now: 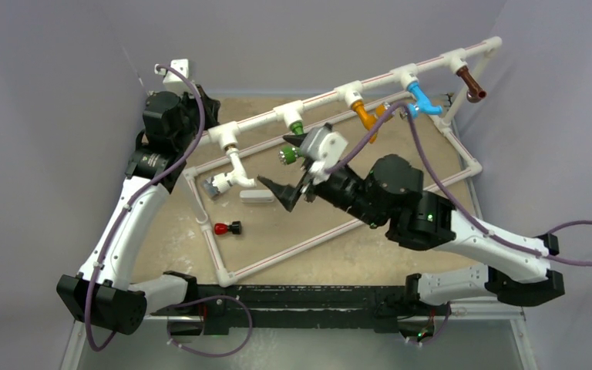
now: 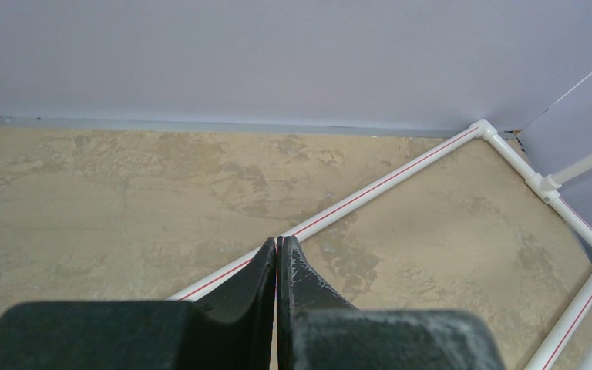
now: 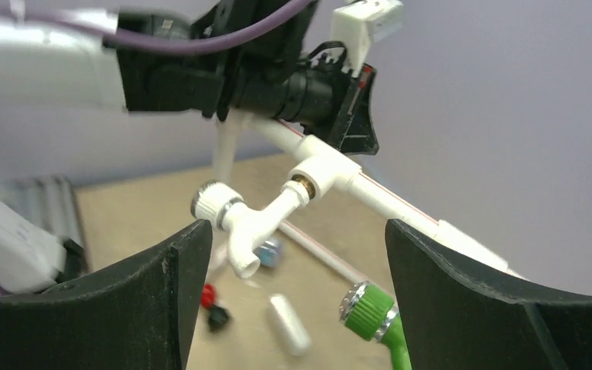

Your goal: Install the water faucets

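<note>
Five faucets hang along the raised white rail (image 1: 320,102) that climbs from near-left to far-right: white faucet (image 1: 235,176), green faucet (image 1: 287,155), orange faucet (image 1: 364,116), blue faucet (image 1: 425,104) and brown faucet (image 1: 472,83). Each sits at its own fitting. The right fingers (image 3: 162,301) are spread wide and grasp nothing. In the right wrist view the white faucet shows through the gap, beyond the tips and a little left of centre. The green knob is lower and closer, just inside the right-hand finger. From above, the white faucet lies to the left of the right fingers. Its stem slants down from the T fitting (image 3: 322,173), then bends left toward its silvery end. A brass thread shows at that joint, so we judge it may not be fully screwed home. The left fingers (image 2: 301,277) are clenched on nothing. In the right wrist view they appear just above that same fitting. Both arms are close to it, but only the right one has its fingers open and aimed at it. On the worktop (image 1: 173,239), inside the frame, lie a red-and-black piece (image 1: 227,228) and a short white cylinder (image 1: 256,196). We can read no brand or writing, only a thin red stripe along the pipes.
</note>
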Robot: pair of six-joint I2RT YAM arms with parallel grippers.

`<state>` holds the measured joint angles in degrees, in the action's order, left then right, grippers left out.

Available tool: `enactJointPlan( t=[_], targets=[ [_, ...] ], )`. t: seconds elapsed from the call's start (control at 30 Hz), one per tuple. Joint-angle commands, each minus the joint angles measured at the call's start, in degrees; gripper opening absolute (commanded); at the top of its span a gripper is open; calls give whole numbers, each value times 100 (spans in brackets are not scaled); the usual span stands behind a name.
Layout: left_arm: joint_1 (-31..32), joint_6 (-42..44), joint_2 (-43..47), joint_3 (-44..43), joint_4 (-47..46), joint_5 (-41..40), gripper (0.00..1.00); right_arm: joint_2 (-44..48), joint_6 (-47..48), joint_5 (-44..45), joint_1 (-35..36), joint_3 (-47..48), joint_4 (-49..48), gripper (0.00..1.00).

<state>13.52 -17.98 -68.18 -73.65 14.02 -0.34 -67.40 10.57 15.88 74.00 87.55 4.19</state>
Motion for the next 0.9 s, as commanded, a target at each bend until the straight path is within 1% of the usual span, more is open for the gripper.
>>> enactJointPlan(
  t=[0.0, 0.17, 0.27, 0.37, 0.47, 0.6, 0.7, 0.87],
  targets=[
    [-20, 14, -106, 272, 922, 357, 0, -300, 2813, 579, 572, -70, 112, 85],
    [-25, 5, -97, 272, 919, 381, 0, -597, 4681, 1111, 954, -212, -212, 85],
    [-33, 8, -96, 273, 920, 381, 0, -696, 5418, 1220, 1140, -374, -369, 85],
    [-51, 5, -99, 274, 926, 394, 0, -883, 5960, 1440, 1319, -449, -390, 85],
    [-67, 5, -90, 276, 919, 411, 0, -1064, 6661, 1813, 1433, -783, -1002, 84],
    [-77, 5, -89, 281, 914, 417, 0, -1233, 7422, 2019, 1460, -1154, -1819, 82],
    [-84, 5, -98, 279, 912, 427, 0, -1403, 7884, 2305, 1460, -1461, -2449, 80],
    [-86, -4, -86, 281, 921, 432, 0, -1796, 8593, 2486, 1403, -1731, -3613, 78]
  ],
)
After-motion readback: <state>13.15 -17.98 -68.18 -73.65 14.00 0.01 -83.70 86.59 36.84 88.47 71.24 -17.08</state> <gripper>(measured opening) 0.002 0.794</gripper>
